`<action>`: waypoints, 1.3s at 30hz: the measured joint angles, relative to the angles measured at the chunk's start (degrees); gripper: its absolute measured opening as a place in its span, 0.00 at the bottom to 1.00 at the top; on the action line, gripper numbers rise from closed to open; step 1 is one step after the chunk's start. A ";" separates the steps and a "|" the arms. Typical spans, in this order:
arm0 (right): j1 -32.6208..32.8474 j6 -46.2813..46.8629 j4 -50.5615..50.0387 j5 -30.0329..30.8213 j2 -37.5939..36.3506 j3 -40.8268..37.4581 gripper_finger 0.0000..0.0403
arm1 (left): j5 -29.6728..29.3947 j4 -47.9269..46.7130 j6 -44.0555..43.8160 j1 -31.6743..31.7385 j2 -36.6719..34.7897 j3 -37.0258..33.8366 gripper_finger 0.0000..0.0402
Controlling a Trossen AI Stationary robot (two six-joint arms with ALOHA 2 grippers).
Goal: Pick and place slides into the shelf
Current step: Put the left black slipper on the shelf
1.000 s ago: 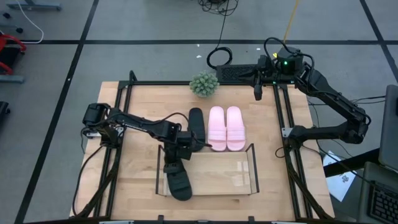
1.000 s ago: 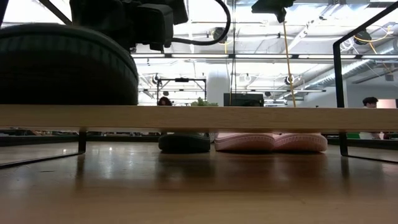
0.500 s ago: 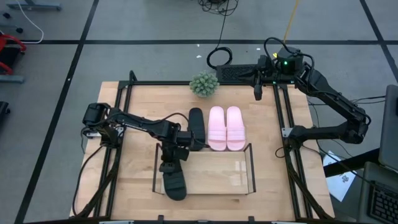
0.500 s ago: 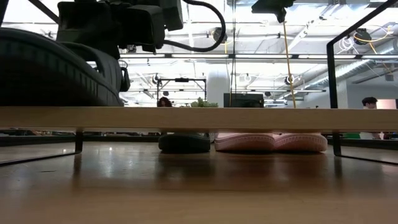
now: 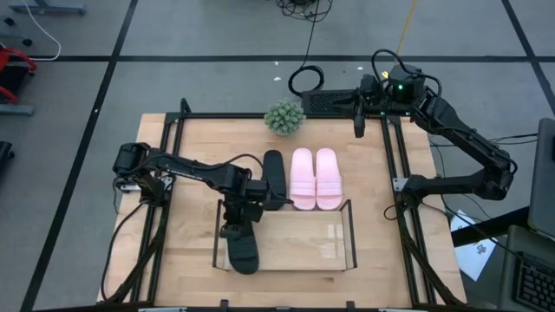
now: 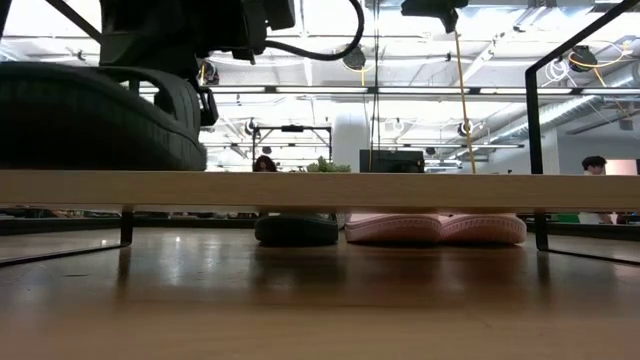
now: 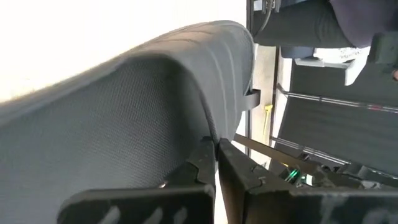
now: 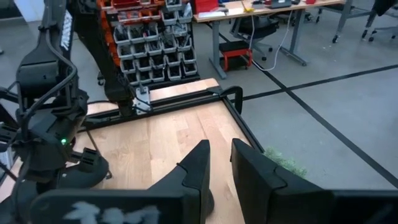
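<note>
Four slides are in view, two black and two pink. One black slide lies at the left end of the single shelf, with the left gripper on it. The second black slide and the two pink slides sit in a row on the surface just behind the shelf. One small green plant stands farther back. Two arms count two grippers; the right gripper is to the right of the plant.
</note>
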 joint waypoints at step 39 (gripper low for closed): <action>1.94 -0.10 0.73 0.20 0.00 0.00 0.14 | 1.10 -2.45 4.09 -0.27 0.00 0.00 0.04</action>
